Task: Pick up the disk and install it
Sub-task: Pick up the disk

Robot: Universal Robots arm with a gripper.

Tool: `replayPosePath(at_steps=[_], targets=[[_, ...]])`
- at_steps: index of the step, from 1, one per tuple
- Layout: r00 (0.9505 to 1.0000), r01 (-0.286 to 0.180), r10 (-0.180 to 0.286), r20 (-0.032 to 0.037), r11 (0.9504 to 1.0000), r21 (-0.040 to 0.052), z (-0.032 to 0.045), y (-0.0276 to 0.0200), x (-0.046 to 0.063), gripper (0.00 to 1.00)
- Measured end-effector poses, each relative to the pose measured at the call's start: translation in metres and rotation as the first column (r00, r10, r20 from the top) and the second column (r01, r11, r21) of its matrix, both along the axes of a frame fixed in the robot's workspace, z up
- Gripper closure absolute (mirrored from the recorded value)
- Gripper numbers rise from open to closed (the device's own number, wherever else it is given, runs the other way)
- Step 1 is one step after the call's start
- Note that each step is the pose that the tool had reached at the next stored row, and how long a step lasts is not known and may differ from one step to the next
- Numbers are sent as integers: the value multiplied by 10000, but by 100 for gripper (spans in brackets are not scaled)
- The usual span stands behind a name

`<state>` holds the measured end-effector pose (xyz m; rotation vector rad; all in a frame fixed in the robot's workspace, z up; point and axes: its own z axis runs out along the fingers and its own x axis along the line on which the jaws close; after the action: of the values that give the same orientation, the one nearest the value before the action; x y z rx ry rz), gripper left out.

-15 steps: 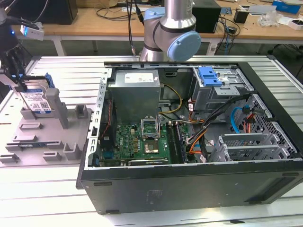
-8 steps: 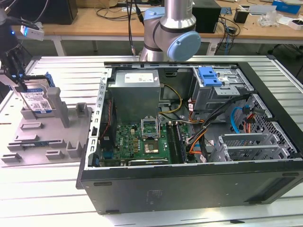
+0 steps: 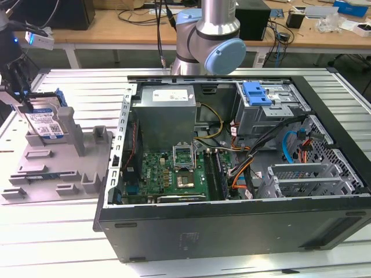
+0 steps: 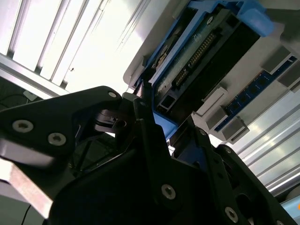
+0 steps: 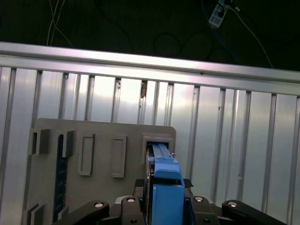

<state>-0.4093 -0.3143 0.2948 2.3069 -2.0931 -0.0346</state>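
Over at the exterior view's left, the end effector (image 3: 23, 95) is clamped on the upper edge of the disk (image 3: 45, 123). The disk stands on edge in a slot of the grey tray (image 3: 58, 168), beside its post. In the second wrist view the fingers (image 4: 146, 112) pinch the disk's blue bracket (image 4: 164, 127) from both sides. The open computer case (image 3: 232, 231) sits apart on the ribbed surface (image 3: 52, 237).
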Motion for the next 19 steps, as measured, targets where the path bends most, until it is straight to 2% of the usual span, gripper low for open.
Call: replayPosePath(at_steps=[9,14,19], targets=[[10000,-5,5,6,10000,3,3,0,1,62],[10000,-7,7,2,10000,1,72,0,0,62],[10000,-6,6,5,10000,2,90,0,0,62]])
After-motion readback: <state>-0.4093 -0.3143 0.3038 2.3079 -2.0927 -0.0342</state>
